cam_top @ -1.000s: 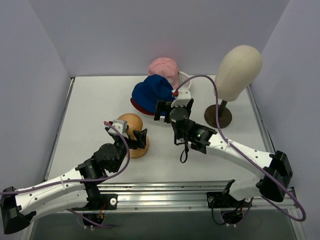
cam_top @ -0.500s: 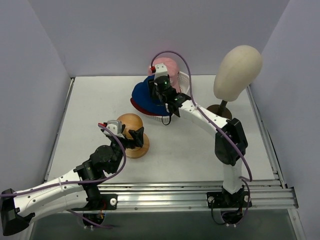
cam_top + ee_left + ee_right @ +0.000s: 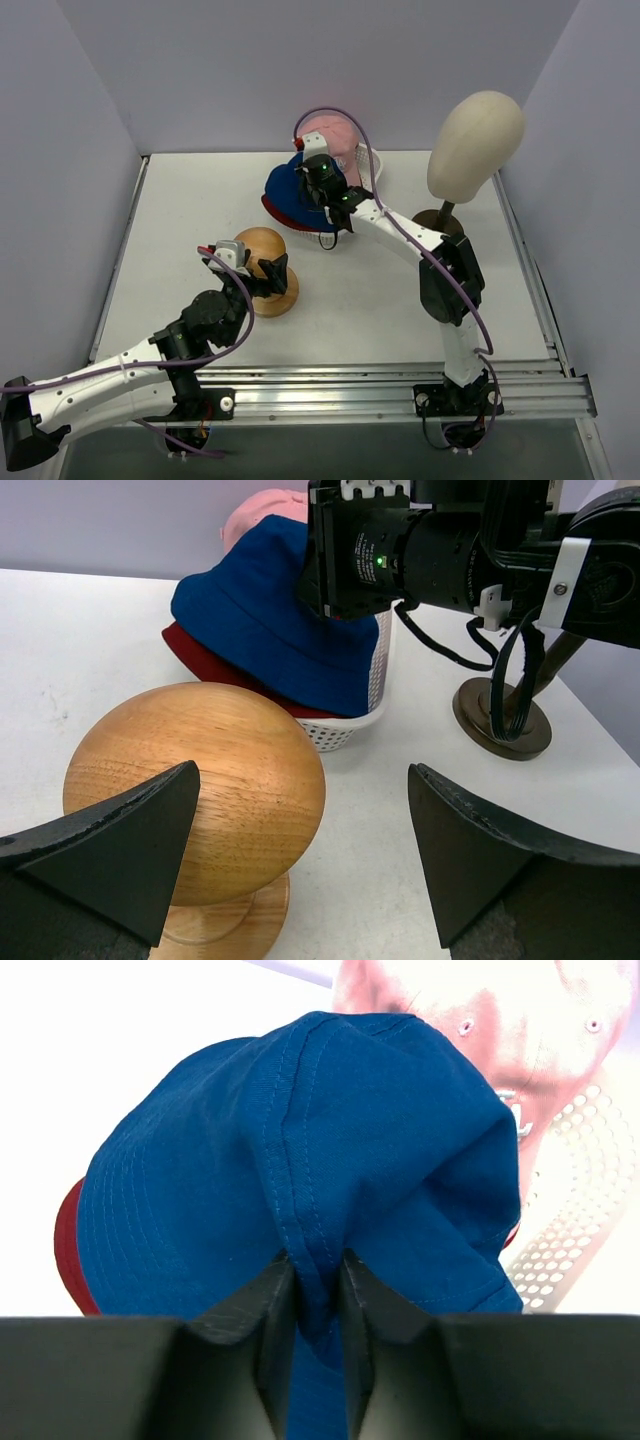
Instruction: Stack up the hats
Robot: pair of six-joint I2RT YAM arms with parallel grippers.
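Bucket hat [image 3: 300,1150], royal blue with stitched seams, is pinched by a fabric ridge in the right gripper [image 3: 316,1278], fingers nearly closed on it, and draped over the dark red cap [image 3: 68,1252] near the far edge of the worktop [image 3: 190,230]; left gripper [image 3: 302,780] is spread wide.

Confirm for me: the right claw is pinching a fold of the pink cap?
No. The right claw is pinching a fold of the blue bucket hat; the pink cap lies beyond it. The right wrist view shows this.
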